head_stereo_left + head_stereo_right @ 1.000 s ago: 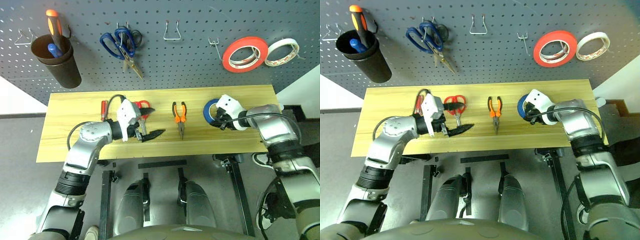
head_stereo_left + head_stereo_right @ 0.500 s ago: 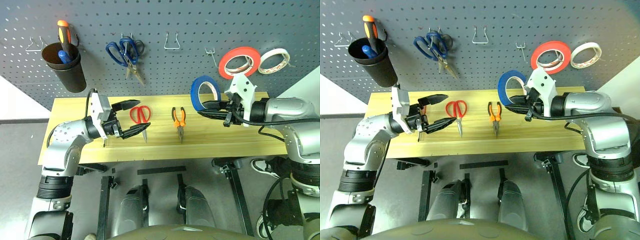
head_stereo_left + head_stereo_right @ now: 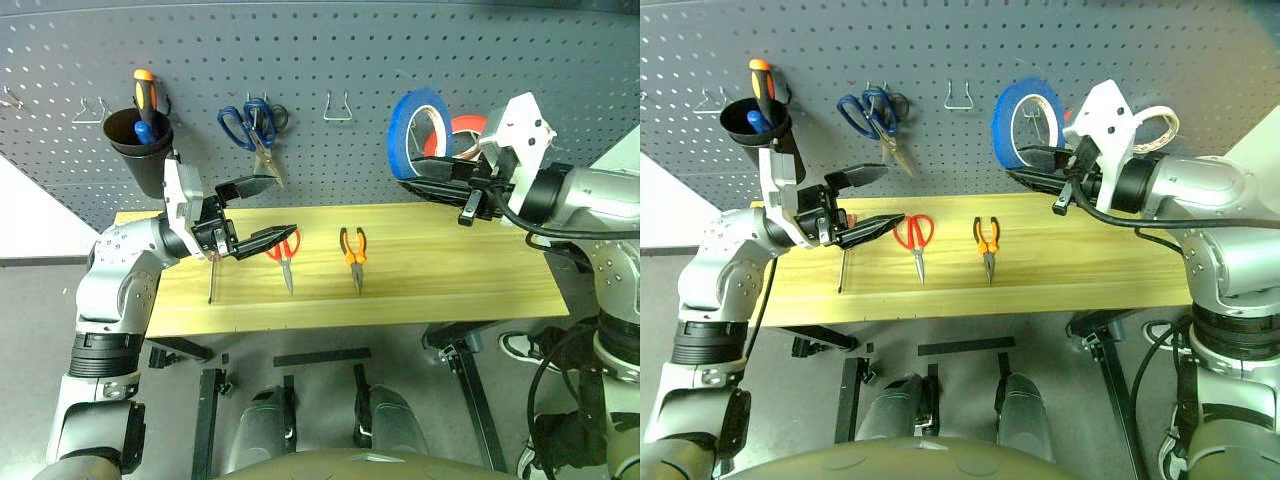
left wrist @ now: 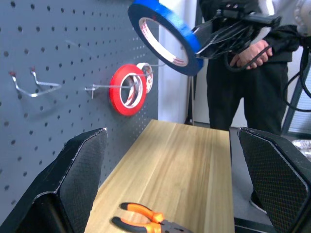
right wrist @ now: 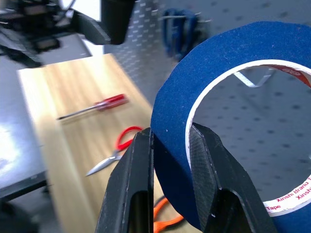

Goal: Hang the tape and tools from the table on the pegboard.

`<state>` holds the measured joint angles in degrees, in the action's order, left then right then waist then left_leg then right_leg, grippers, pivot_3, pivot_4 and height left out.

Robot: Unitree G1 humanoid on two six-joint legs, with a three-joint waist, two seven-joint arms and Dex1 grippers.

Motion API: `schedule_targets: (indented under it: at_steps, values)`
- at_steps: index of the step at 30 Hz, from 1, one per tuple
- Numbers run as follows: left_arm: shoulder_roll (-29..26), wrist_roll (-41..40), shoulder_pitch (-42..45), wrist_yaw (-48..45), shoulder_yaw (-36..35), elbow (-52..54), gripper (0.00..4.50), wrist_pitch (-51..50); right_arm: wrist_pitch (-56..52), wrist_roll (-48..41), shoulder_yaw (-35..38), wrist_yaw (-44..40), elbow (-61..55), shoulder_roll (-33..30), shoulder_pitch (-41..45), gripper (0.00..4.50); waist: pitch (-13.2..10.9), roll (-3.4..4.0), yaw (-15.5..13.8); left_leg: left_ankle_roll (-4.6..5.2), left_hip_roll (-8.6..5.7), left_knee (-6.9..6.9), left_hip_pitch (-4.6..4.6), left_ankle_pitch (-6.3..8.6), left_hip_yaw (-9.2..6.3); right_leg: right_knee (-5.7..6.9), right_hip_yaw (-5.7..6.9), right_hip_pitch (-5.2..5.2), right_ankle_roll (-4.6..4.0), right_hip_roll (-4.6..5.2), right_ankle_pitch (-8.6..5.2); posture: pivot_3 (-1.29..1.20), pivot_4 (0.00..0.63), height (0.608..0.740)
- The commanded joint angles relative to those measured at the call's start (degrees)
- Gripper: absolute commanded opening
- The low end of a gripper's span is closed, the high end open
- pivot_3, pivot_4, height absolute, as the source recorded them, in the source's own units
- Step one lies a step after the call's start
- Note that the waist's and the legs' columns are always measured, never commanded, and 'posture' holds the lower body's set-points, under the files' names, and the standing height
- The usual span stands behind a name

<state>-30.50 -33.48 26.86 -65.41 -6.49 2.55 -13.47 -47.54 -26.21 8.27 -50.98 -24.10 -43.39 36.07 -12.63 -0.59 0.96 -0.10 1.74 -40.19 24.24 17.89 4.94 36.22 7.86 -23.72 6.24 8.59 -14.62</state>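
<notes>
My right gripper (image 3: 407, 184) is shut on the rim of the blue tape (image 3: 396, 135), holding the roll upright in the air just in front of the pegboard (image 3: 350, 50); one finger passes through the hole (image 5: 171, 131). On the table (image 3: 450, 270) lie the red-handled scissors (image 3: 283, 250), the orange-and-black pliers (image 3: 353, 250) and the slim screwdriver (image 3: 841, 270). My left gripper (image 3: 278, 207) hovers open and empty above the table's left part, just over the scissors' handles and the screwdriver.
On the pegboard hang a black cup (image 3: 140, 150) with screwdrivers, blue-handled scissors (image 3: 250, 120), an empty wire hook (image 3: 338, 108), a red roll (image 4: 127, 90) and a cream roll (image 3: 1155, 125). A person (image 4: 243, 73) stands beyond the table's right end.
My right gripper has lifted the blue tape off the table up to the pegboard. My left gripper has risen and drawn left, still open. The camera has tilted up.
</notes>
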Motion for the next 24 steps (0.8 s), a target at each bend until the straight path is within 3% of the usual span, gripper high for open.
schedule_targets:
  at_steps: [1, 7, 16, 24]
  values:
    - [-0.3, -1.4, 2.1, -0.7, -1.1, -0.1, 4.5, 0.4, 6.6, 2.8, -1.0, 3.2, 2.4, 2.0, -1.0, 0.68, 0.2, -0.04, 0.1, 0.0, 0.01, 0.0, -0.03, 0.0, 0.0, 0.0, 0.0, 0.01, 0.0, -0.02, 0.0, -0.11, 0.109, 0.732]
    - [0.2, -2.2, 5.5, 0.1, -1.4, -2.3, 4.5, -0.5, 14.0, 7.0, -5.5, 4.8, 8.8, 4.3, -1.5, 0.68, 0.4, -0.02, 0.2, -0.01, 0.01, 0.0, -0.32, -0.01, 0.03, 0.02, -0.04, 0.26, 0.0, -0.02, 0.0, -0.11, 0.105, 0.732]
    - [0.3, -1.6, 7.6, -1.1, -0.3, -4.2, 4.5, -0.5, 27.4, 16.8, -10.5, 9.7, 27.2, 8.6, 3.1, 0.68, 1.0, 0.1, 0.6, -0.01, 0.0, 0.01, -0.38, -0.01, 0.07, 0.04, -0.05, 0.3, 0.0, -0.01, 0.0, -0.1, 0.097, 0.732]
    - [0.7, -1.5, 7.1, 0.2, 0.5, -1.8, 4.5, -1.9, 29.2, 17.3, -10.4, 9.7, 29.6, 9.0, 3.1, 0.68, 1.1, 0.12, 1.6, -0.01, 0.0, 0.01, -0.39, -0.01, 0.05, 0.05, -0.05, 0.31, 0.0, -0.01, 0.0, -0.1, 0.094, 0.732]
